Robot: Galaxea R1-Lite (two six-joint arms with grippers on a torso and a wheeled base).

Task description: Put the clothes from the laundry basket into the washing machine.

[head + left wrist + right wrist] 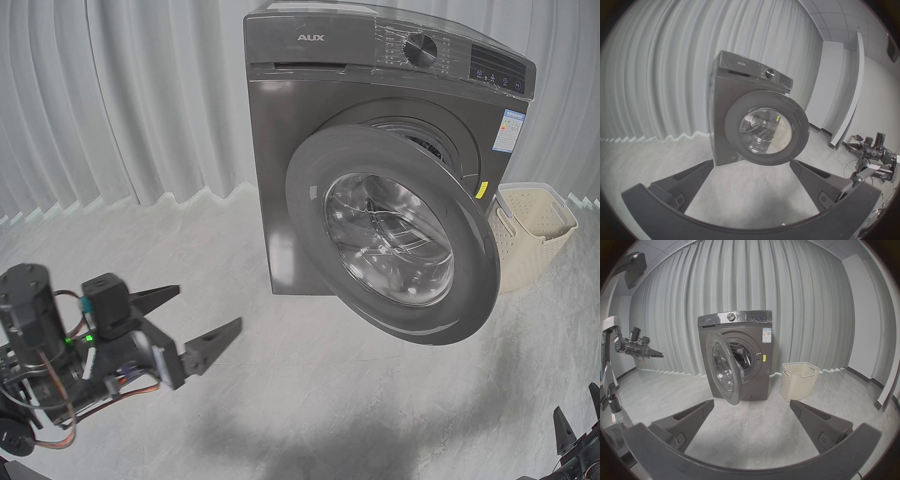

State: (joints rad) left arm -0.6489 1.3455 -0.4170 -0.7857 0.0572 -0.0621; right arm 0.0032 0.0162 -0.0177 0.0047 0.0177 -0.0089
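A grey front-loading washing machine point(281, 125) stands on the floor with its round door point(394, 237) swung wide open. In the right wrist view the drum opening point(742, 355) shows behind the door point(723, 368). To the machine's right stands the cream perforated laundry basket point(531, 231) point(800, 380); what shows of its inside is bare. My left gripper point(209, 306) point(750, 164) hangs open at the lower left, well short of the machine, with nothing between its fingers. My right gripper point(575, 400) point(751, 402) is open and low at the right, in front of the basket, also holding nothing.
Pale curtains point(125, 94) hang behind the machine. The open door point(765, 131) juts out over the grey floor point(312, 387) between my arms. Open floor lies in front of the machine and the basket. My left arm point(637, 347) shows far off in the right wrist view.
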